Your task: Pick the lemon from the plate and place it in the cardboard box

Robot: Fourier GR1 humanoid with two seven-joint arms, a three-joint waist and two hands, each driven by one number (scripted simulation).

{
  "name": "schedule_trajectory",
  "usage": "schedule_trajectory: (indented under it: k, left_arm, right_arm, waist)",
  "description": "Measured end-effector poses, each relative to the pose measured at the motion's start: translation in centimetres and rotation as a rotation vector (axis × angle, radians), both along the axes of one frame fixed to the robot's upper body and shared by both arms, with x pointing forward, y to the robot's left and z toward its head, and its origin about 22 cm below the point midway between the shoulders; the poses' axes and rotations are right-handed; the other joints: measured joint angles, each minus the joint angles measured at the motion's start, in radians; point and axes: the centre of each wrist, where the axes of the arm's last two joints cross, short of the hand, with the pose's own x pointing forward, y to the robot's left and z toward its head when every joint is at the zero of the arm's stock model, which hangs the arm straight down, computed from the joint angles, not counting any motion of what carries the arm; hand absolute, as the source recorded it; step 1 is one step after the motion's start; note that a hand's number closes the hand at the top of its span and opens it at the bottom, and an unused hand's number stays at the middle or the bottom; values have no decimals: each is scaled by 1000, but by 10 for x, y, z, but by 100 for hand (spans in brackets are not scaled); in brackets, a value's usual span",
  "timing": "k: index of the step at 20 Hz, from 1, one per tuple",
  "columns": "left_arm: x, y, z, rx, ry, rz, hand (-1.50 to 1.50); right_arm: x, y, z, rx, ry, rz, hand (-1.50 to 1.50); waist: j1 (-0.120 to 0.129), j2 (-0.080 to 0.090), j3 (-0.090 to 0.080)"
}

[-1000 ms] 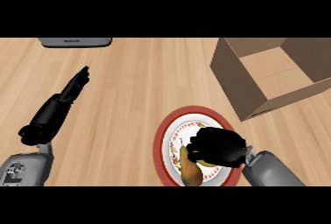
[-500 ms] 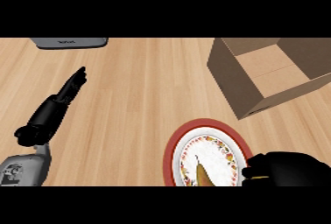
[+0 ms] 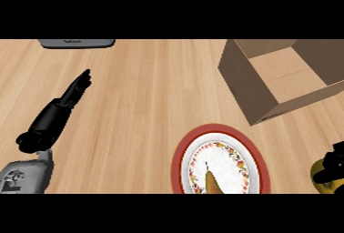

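A red-rimmed plate [image 3: 222, 134] with a white patterned middle lies at the lower centre right of the head view. At the right edge my right hand [image 3: 334, 157] is curled round the yellow lemon [image 3: 322, 178], to the right of the plate; only part of both shows. The open cardboard box [image 3: 285, 75] stands at the upper right, beyond the hand. My left hand [image 3: 67, 102] rests open at the left, fingers straight and pointing away, holding nothing.
A grey device [image 3: 76, 43] sits at the far edge, upper left. A brownish pointed item [image 3: 211, 182] lies on the plate's near part. Wooden counter stretches between my left hand and the plate.
My right hand has carried the lemon off the plate to the right, almost out of view. The view has hardly shifted, so the plate and box show in about the same place. The left hand is still.
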Motion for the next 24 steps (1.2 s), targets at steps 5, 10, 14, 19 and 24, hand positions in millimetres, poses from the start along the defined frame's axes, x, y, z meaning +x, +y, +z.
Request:
schedule_trajectory:
  k: [5, 10, 14, 19, 24]
  left_arm:
    - [5, -11, 3, -5, 5, -27, 0]
    - [11, -19, 3, -5, 4, -50, 0]
    - [13, -22, 4, 0, -4, -65, 0]
    - [10, -29, 1, -1, -8, -88, 0]
    - [14, -31, 11, 0, -12, -92, 0]
  right_arm:
    - [22, -23, 34, 106, 93, -154, 150]
    - [61, -33, 59, 157, 167, -262, 150]
    - [95, -30, 70, 131, 144, -336, 150]
    - [127, -27, 73, -40, 135, -396, 150]
    - [149, -31, 61, -238, 175, -454, 150]
  waist:
    - [24, 4, 0]
    - [46, 8, 0]
    - [60, 11, 0]
    - [79, 16, 0]
    - [88, 20, 1]
